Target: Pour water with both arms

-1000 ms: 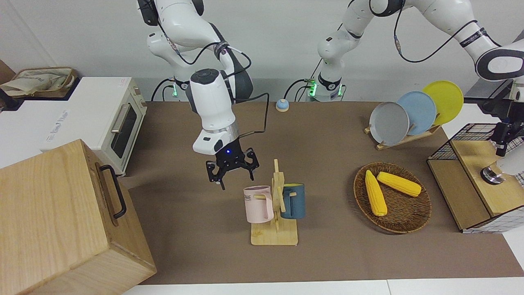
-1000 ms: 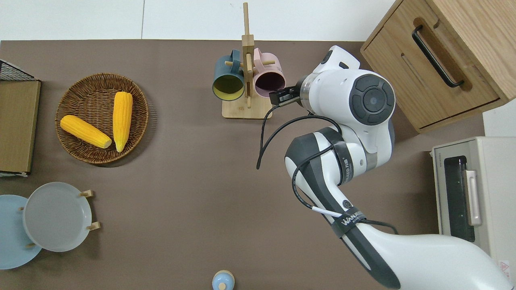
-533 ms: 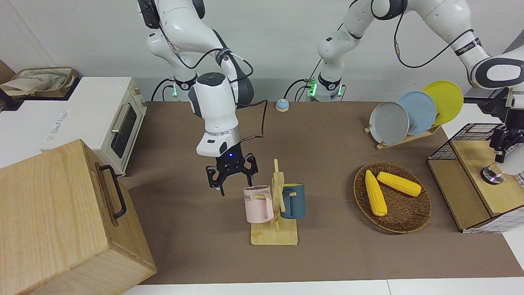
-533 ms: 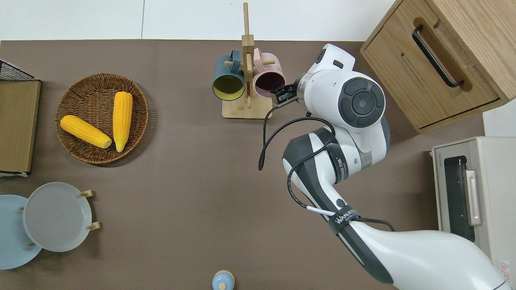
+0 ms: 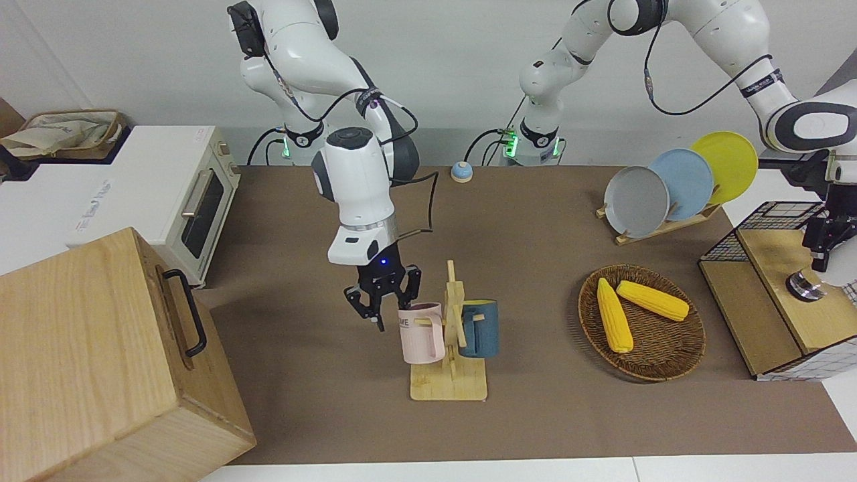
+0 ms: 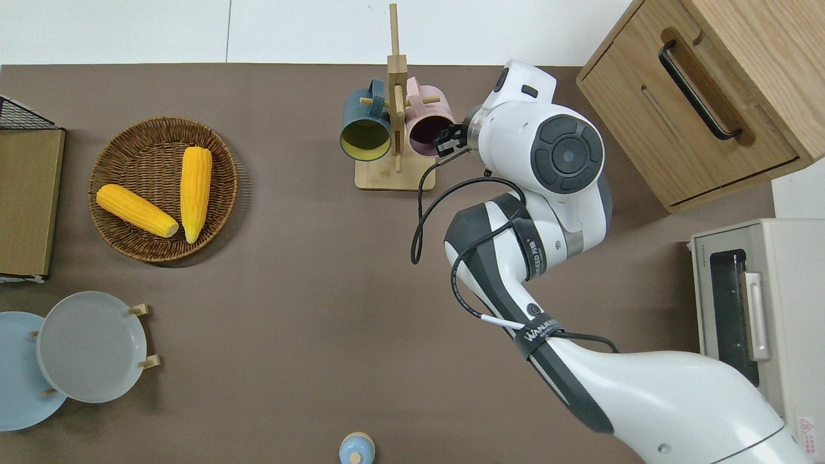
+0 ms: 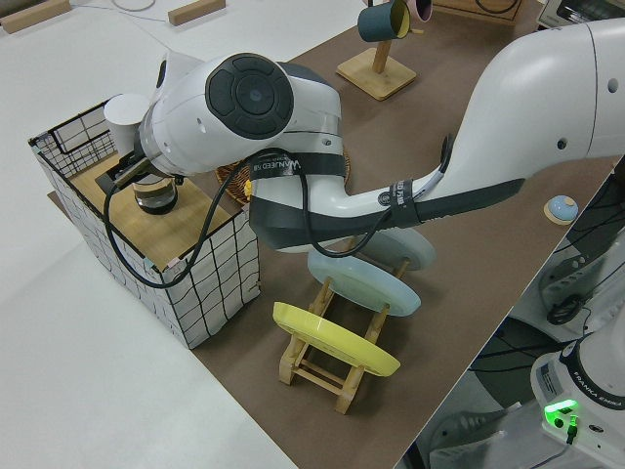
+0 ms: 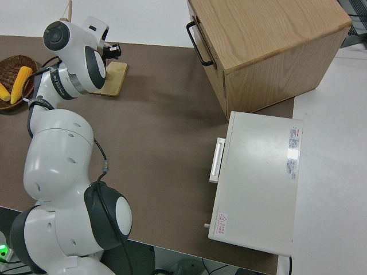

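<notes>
A pink mug (image 5: 422, 333) and a dark blue mug (image 5: 479, 328) hang on a wooden rack (image 5: 450, 385) in mid-table. My right gripper (image 5: 394, 306) is half open and closing, and sits at the pink mug's rim (image 6: 428, 122), on the side toward the right arm's end of the table; in the overhead view the gripper (image 6: 447, 137) touches or nearly touches the rim. My left gripper (image 5: 820, 254) is over a wooden board (image 5: 776, 258) on a wire crate, just above a round metal-topped thing (image 5: 805, 286). In the left side view the wrist hides its fingers.
A wicker basket (image 5: 669, 361) holds two corn cobs (image 5: 614, 314). A rack holds grey (image 5: 636, 201), blue and yellow plates. A wooden box with a black handle (image 5: 100, 361) and a white toaster oven (image 5: 194, 201) stand at the right arm's end. A small blue bell (image 5: 461, 172) sits near the robots.
My right gripper has come down and moved sideways up to the pink mug's rim. My left arm has shifted slightly over the crate.
</notes>
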{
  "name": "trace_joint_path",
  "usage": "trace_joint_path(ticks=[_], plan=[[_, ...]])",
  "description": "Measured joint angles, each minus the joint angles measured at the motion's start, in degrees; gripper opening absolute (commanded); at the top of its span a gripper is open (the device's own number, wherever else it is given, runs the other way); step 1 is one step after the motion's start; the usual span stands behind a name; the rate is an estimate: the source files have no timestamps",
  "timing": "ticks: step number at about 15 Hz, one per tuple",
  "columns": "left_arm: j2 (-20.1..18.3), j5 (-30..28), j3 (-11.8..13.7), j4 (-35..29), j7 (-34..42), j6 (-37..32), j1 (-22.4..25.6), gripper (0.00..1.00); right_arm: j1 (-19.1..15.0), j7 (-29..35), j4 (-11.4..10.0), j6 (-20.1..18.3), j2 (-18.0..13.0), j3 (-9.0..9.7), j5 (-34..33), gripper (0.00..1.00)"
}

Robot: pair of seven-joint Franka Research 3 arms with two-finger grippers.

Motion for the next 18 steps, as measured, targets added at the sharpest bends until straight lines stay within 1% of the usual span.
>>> trace_joint_path(ticks=[1, 2, 3, 4, 5, 11, 13, 14, 16, 18], plan=[[0.0, -0.2, -0.1, 0.0, 0.0, 0.1, 0.0, 0.56, 0.0, 0.0, 0.5, 0.0, 0.3, 0.00, 0.0, 0.130], [0.0, -0.3, -0.2, 0.0, 0.0, 0.2, 0.0, 0.35, 0.0, 0.0, 0.7, 0.0, 0.5, 0.00, 0.0, 0.051], [0.0, -0.5, -0.4, 0.0, 0.0, 0.2, 0.0, 0.16, 0.1, 0.0, 0.8, 0.0, 0.6, 0.00, 0.0, 0.001], [0.0, -0.6, -0.6, 0.0, 0.0, 0.3, 0.0, 0.04, 0.1, 0.0, 0.9, 0.0, 0.6, 0.00, 0.0, 0.000], [0.0, -0.6, -0.6, 0.0, 0.0, 0.5, 0.0, 0.00, 0.1, 0.0, 1.0, 0.1, 0.6, 0.00, 0.0, 0.000], [0.0, -0.6, -0.6, 0.0, -0.1, 0.5, 0.0, 0.00, 0.2, 0.0, 1.2, 0.1, 0.6, 0.10, 0.0, 0.000], [0.1, -0.5, -0.6, 0.0, -0.7, 0.6, 0.0, 0.00, 0.2, 0.0, 1.4, -0.6, 0.6, 0.05, 0.0, 0.000], [0.1, -0.5, -0.7, 0.0, -1.1, 0.6, -0.1, 0.00, 0.2, 0.0, 1.7, -1.5, 0.5, 0.04, 0.0, 0.000], [0.1, -0.2, -1.0, 0.3, -2.5, 0.6, -0.3, 0.00, 0.1, 0.0, 2.5, -4.9, -0.5, -0.08, 0.0, 0.000], [0.0, 2.1, -1.1, 0.9, -4.7, 0.6, -0.4, 0.00, 0.0, 0.0, 2.6, -7.6, -1.7, -0.42, 0.0, 0.000]])
